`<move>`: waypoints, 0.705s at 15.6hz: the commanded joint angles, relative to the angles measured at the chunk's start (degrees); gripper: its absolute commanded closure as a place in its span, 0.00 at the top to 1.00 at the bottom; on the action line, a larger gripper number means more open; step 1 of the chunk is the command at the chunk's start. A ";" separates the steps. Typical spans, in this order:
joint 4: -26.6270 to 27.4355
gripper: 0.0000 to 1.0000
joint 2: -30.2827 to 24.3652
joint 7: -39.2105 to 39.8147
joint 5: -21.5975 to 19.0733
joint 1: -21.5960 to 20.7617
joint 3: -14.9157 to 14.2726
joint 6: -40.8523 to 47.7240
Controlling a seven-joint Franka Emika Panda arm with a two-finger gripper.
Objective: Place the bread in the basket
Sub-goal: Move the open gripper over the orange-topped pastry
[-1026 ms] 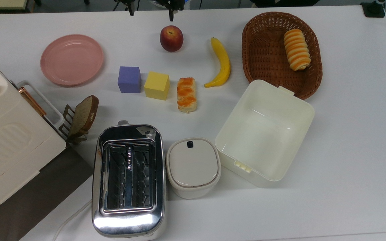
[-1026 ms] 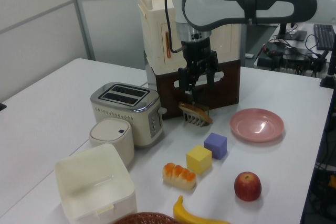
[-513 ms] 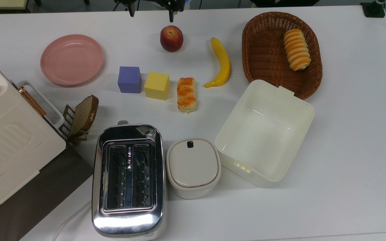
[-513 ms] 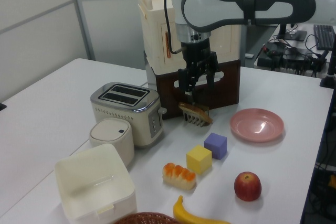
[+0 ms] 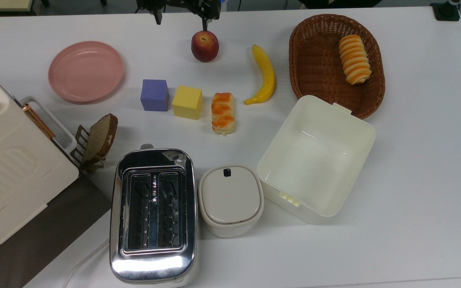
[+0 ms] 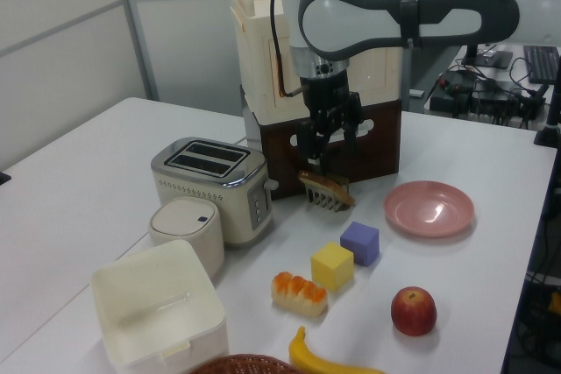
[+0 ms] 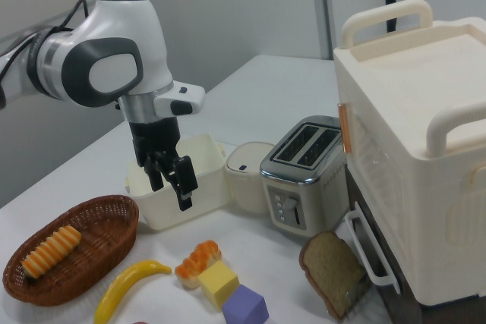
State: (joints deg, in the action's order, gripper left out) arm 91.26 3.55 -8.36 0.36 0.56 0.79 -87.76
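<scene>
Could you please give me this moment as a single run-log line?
phase: approach | end effector: open, empty, raised | bread: on table beside yellow block | basket: holds striped roll

We see the white arm's black pincer [image 7: 170,182] pointing down, fingers spread and empty, centre-left in the right view.

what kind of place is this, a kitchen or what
Probably a robotics lab staged as a kitchen: a robot arm's hand hangs over a white table set with a toaster and a basket, with office partitions and cabled desks behind.

gripper [image 6: 326,148] | shifted slightly downward | more visible in top view
</scene>
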 commanded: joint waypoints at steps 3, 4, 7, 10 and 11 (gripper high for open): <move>0.32 1.00 0.14 0.10 -1.24 -0.29 -0.36 1.10; 0.32 1.00 0.14 0.01 -1.24 -0.29 -0.36 1.28; 0.32 1.00 0.05 -0.08 -1.24 -0.47 -0.27 1.45; 0.41 1.00 -0.21 -0.17 -1.33 -0.64 -0.27 1.63; 0.50 1.00 -0.04 -0.25 -1.33 -0.73 -0.01 1.54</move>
State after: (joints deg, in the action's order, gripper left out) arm 91.33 4.16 -8.36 0.33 0.52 0.82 -87.70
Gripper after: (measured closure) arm 0.000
